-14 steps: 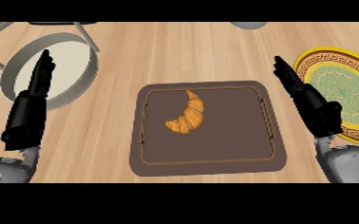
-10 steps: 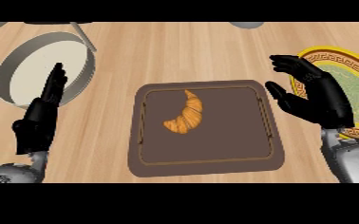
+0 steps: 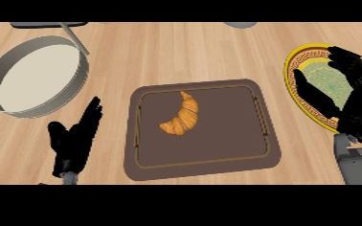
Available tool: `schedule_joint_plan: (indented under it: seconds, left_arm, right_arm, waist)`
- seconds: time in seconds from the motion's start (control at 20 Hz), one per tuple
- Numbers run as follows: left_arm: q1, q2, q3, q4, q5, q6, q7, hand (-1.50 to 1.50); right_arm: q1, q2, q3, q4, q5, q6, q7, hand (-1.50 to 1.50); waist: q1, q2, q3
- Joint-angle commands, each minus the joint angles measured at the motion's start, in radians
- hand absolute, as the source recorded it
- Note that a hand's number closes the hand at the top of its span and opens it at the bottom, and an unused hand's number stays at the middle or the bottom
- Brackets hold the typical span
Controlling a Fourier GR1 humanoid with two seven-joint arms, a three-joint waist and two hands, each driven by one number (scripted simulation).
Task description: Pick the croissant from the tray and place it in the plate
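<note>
A golden croissant (image 3: 181, 117) lies on the dark brown tray (image 3: 233, 146) in the middle of the counter. The yellow-rimmed green plate (image 3: 299, 57) sits at the right edge, partly hidden by my right hand (image 3: 338, 88), which hangs open over the plate with spread fingers. My left hand (image 3: 74, 141) stands open left of the tray, fingers up, holding nothing. Both hands are apart from the croissant.
A grey round pan (image 3: 39, 79) with a pale inside sits at the left, its handle (image 3: 74, 38) pointing to the back. Two grey objects (image 3: 243, 25) peek in at the far edge. Bare wooden counter lies behind the tray.
My right hand has moved right, over the plate. My left hand has dropped lower and nearer the tray's left side. The croissant has not moved.
</note>
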Motion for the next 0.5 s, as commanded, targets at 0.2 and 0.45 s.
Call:
schedule_joint_plan:
  seconds: [0.2,0.45]
  left_arm:
    - [0.011,-0.008,0.012,0.062,0.054,-0.102,0.003,0.0]
    - [-0.001,-0.047,-0.007,0.061,0.027,-0.057,0.012,0.0]
  right_arm:
    - [0.18,0.124,0.207,-0.277,0.472,-0.147,0.28,-1.5]
    - [0.204,0.075,0.275,-0.316,0.537,0.16,0.503,-1.5]
  waist:
    - [0.034,0.003,0.001]
    - [0.032,0.003,-0.001]
